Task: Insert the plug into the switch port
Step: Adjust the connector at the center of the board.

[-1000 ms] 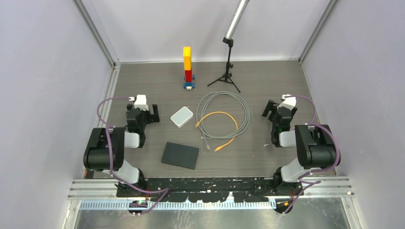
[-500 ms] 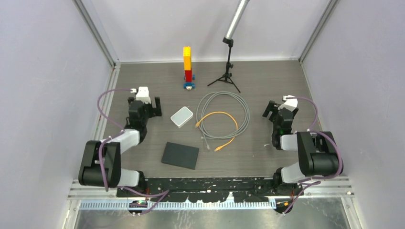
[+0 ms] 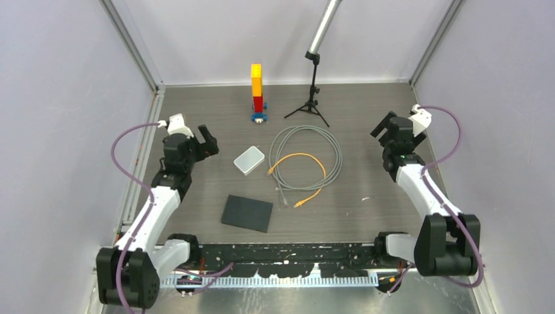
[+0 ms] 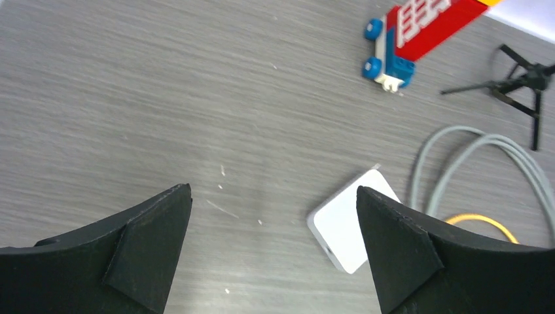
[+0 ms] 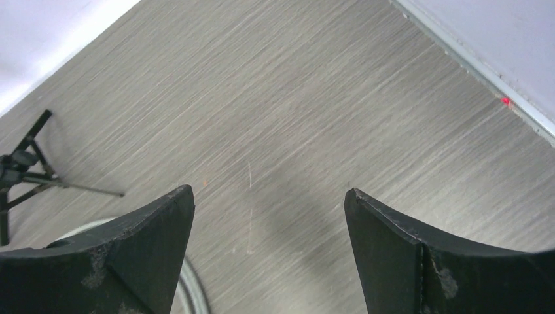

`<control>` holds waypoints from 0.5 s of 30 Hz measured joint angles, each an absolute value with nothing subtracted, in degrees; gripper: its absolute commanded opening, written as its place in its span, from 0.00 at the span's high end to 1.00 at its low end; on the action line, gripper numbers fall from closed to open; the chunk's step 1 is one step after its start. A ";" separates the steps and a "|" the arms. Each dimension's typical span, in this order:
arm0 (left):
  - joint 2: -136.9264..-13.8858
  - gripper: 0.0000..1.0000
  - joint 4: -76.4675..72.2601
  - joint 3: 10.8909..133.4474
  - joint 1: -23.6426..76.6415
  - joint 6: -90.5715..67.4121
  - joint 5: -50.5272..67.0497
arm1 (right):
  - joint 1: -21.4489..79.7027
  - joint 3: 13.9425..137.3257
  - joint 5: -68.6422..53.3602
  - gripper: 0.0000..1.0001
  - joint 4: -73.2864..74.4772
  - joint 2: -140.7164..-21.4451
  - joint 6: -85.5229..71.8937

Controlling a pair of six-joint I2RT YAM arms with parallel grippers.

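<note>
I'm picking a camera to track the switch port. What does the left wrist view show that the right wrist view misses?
Only the left wrist view: the small white rounded plastic box, the red, blue and yellow brick tower, and a thin orange cable. Only the right wrist view: the silver metal rail at the wall's foot. Both: the grey wood-grain table, the black tripod legs and part of the coiled grey cable.

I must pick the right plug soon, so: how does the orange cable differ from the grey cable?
Colour: the orange cable is bright orange, the grey cable pale grey. Shape: the grey cable is wound in a round coil of several turns; the orange cable makes one open arc. Spread: the grey cable's coil is wider, and most of the orange cable lies inside it. Both lie loose on the table.
</note>
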State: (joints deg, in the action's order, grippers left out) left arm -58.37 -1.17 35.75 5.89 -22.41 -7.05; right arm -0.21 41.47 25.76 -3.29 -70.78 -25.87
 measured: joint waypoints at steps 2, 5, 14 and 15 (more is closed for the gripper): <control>-56.05 0.00 2.22 36.29 5.89 -24.12 -5.19 | -0.21 42.76 24.29 0.11 2.22 -68.12 -27.46; -51.46 0.00 7.79 36.34 5.96 -26.87 -4.58 | -0.21 44.36 22.24 0.11 9.85 -64.69 -29.23; -43.88 0.00 14.37 31.70 6.00 -36.69 -8.86 | -0.21 48.36 9.56 0.11 26.15 -59.09 -30.13; -44.16 0.01 15.11 31.44 6.00 -36.97 -8.88 | -0.21 48.36 7.31 0.11 27.51 -58.30 -30.44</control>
State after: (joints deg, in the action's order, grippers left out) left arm -44.16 15.11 31.44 6.00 -36.97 -8.88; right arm -0.21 48.36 7.31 27.51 -58.30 -30.44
